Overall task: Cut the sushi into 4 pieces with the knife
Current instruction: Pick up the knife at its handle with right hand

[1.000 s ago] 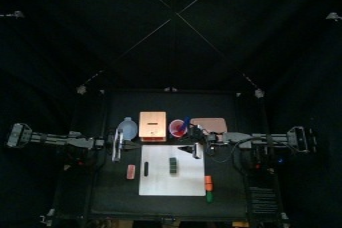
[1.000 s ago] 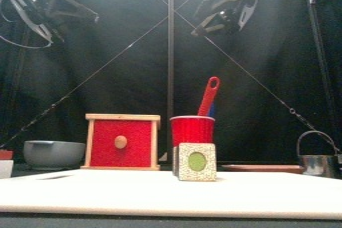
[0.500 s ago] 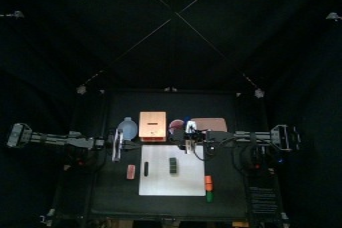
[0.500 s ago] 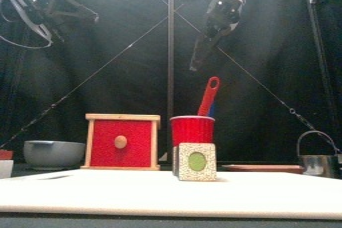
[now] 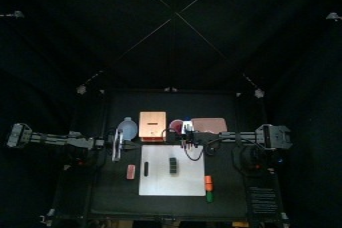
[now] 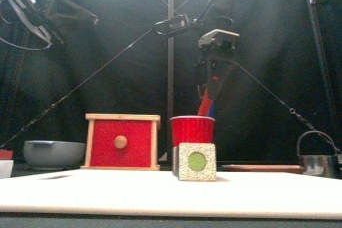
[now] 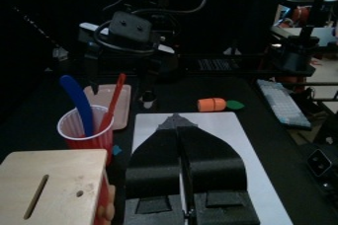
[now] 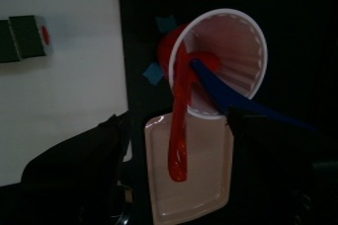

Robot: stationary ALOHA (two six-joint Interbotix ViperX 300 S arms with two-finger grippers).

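Observation:
The dark green sushi roll (image 5: 171, 168) lies on the white cutting board (image 5: 158, 177); its white end with a green centre (image 6: 197, 161) faces the front. Behind it stands the red cup (image 6: 191, 130) holding a red knife (image 6: 207, 97) and a blue knife (image 8: 244, 91). My right gripper (image 6: 211, 70) hangs open just above the red knife's handle (image 8: 179, 120), jaws wide on either side of it, touching nothing. My left gripper (image 7: 185, 155) rests shut and empty left of the board, at the table's left (image 5: 118, 150).
A wooden box with a red drawer front (image 6: 123, 142) stands left of the cup, a blue-grey bowl (image 6: 54, 152) further left. The pink tray (image 5: 210, 125) lies right of the cup. A metal cutter (image 6: 317, 158) sits far right. Orange and green toys (image 5: 209, 184) lie right of the board.
My right arm has reached leftward and come down, bringing its open gripper from high at the right to just above the red knife. The left arm has stayed still.

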